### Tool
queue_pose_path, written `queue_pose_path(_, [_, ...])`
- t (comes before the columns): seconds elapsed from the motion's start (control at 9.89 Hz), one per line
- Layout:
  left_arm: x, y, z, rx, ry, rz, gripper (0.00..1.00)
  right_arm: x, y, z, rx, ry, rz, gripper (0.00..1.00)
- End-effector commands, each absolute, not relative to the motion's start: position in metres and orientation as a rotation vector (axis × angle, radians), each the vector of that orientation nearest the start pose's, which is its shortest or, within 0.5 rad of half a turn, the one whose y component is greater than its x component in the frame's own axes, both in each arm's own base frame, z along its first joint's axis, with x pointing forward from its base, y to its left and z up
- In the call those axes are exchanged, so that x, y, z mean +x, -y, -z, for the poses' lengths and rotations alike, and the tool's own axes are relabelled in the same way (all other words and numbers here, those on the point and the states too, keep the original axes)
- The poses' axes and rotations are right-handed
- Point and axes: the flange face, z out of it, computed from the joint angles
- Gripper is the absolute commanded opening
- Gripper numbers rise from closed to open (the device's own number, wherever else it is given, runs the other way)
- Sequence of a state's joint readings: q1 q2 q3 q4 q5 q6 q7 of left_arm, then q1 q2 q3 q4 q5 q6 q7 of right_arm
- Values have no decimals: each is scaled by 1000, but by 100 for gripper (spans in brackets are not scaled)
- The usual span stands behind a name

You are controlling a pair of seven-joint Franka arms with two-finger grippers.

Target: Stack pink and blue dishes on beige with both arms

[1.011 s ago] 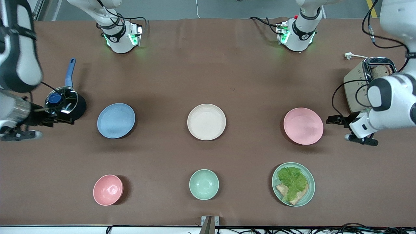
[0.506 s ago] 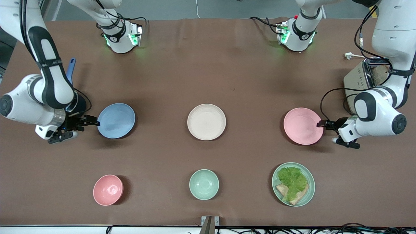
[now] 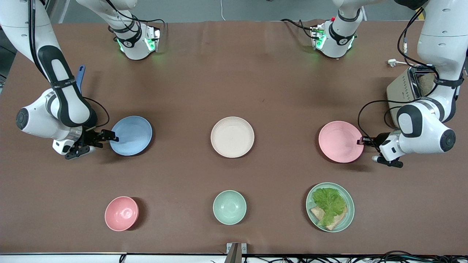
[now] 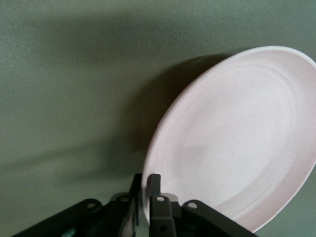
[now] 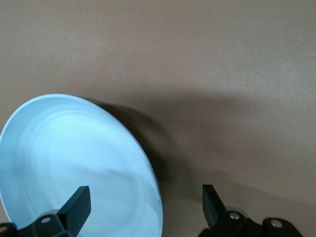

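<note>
Left gripper pinches the rim of the pink plate, its fingers pressed together on the edge at the left arm's end of the table. Right gripper stands spread wide, straddling the rim of the blue plate at the right arm's end. Beige plate lies between both plates. Half a second earlier, both grippers sat slightly farther out from their plates; the plates have not shifted
</note>
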State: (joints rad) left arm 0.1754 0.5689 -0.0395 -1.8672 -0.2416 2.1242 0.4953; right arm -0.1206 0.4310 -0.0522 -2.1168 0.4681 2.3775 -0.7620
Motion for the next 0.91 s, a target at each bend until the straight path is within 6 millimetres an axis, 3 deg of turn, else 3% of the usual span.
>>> queue_pose_path(0.0, [603,-65,-205,-3411,-373,-372,0,543,90,-185,-2773,300,-13,89])
queue_pose_path(0.2, [617,-25,-254,-3471,-394,-390,0,541,90,-177,-2746,328,-6,72])
queue_pose_path(0.4, [618,47,-296,-3508,-250,-397,0,540,90,-176,-2737,322,-3,54])
queue_pose_path(0.61, [610,129,-323,-3507,-30,-448,0,540,91,-175,-2737,320,-5,36])
queue_pose_path(0.71, [603,175,-332,-3505,67,-442,0,540,92,-175,-2736,304,-3,16])
queue_pose_path(0.81, [594,221,-331,-3496,147,-425,0,540,93,-174,-2730,281,4,4])
